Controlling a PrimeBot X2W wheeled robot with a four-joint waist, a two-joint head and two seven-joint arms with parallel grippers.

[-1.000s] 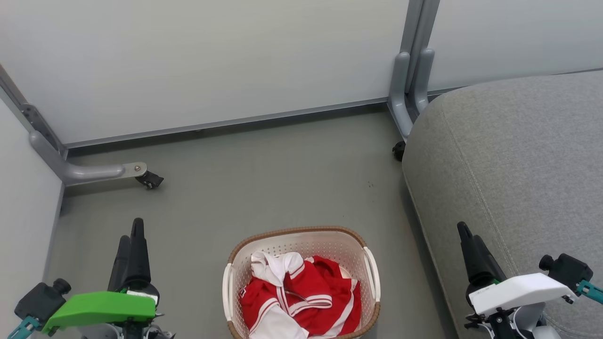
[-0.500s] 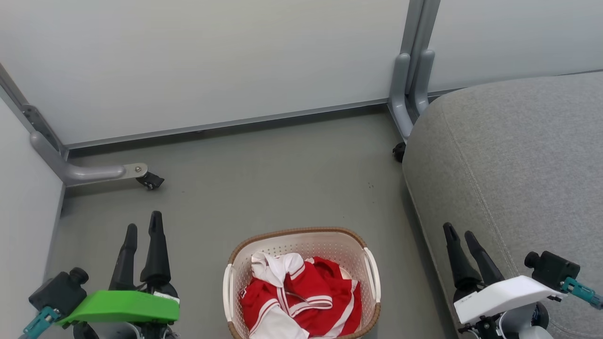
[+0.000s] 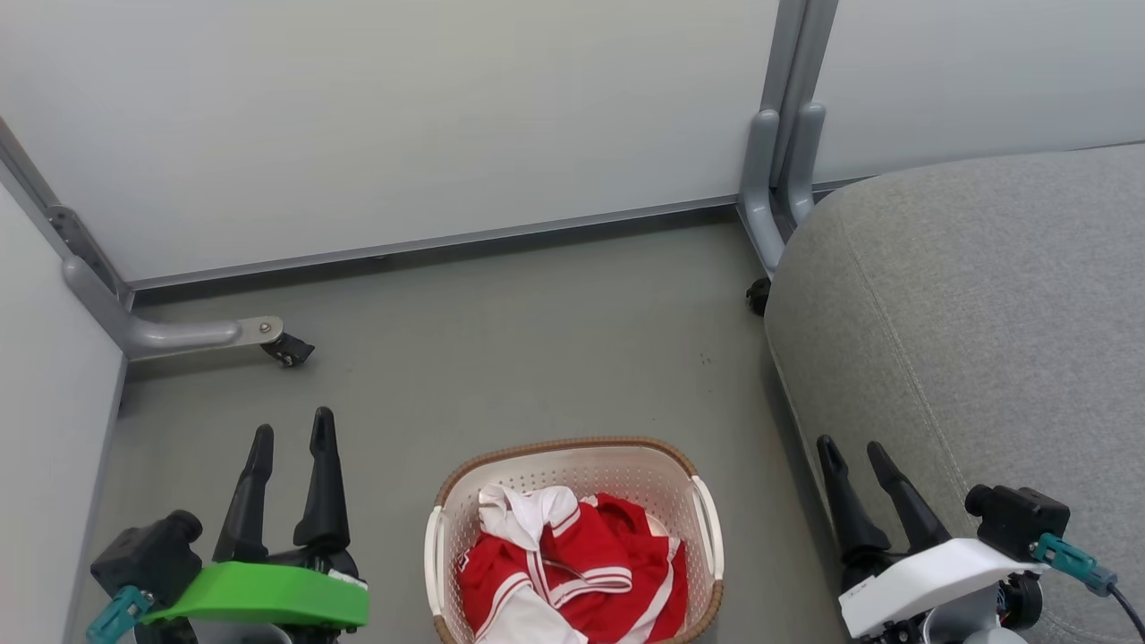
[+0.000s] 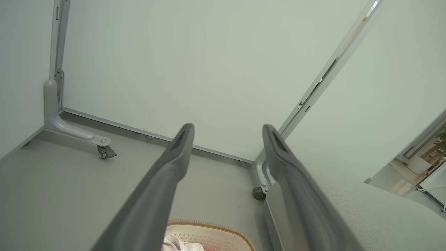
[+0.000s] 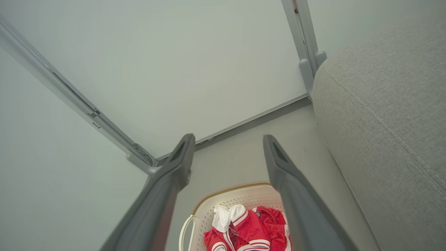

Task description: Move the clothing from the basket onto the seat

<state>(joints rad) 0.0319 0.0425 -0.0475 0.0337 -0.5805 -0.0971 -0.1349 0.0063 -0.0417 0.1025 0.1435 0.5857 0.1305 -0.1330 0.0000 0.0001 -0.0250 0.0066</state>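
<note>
Two grippers, both released and empty, flank the work.

Head view: the left gripper (image 3: 292, 422) stands at 7 o'clock and the right gripper (image 3: 848, 444) at 5 o'clock, each with its fingers (image 3: 322, 483) spread and nothing between them. The basket (image 3: 572, 444) sits on the floor (image 3: 537, 340) at 6 o'clock, between the grippers and apart from both. The clothing (image 3: 586, 572), a rumpled red-and-white heap, lies inside it. The seat (image 3: 984, 313) occupies 3 o'clock, bare, its edge near the basket but not touching it.

Left wrist view: the spread fingers frame the wall (image 4: 209, 69); the basket's far rim shows at 6 o'clock, the seat at 4 o'clock.

Right wrist view: the spread fingers point over the basket at 6 o'clock, with the clothing visible between them; the seat runs along 3 o'clock.

No garment is on the seat yet. Likely hazards: the clothing looks tangled, so one pinch may drag several pieces, and one could slip to the floor in the gap. A fingertip catching the perforated wall or rim could lift or tip the light basket.
</note>
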